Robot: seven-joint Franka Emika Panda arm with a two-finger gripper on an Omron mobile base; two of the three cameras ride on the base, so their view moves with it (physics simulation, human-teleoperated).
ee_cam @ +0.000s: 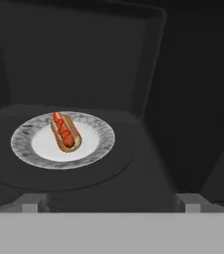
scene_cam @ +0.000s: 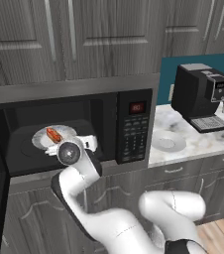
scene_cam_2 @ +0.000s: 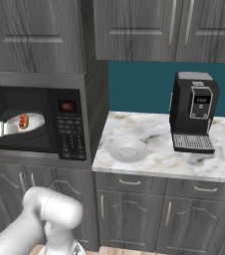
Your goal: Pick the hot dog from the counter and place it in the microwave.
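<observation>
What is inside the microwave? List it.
Inside the microwave a hot dog lies on a round plate on the dark floor. The plate covers the floor beneath it; the left base view's arm hides the cavity's lower front.

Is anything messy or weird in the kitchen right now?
Nothing stands out. The hot dog lies neatly on the plate inside the microwave, nothing is spilled, and the small dish and coffee machine sit upright on the counter.

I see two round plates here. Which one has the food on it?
The plate inside the microwave carries the hot dog. The other plate, on the counter by the coffee machine, holds nothing.
</observation>
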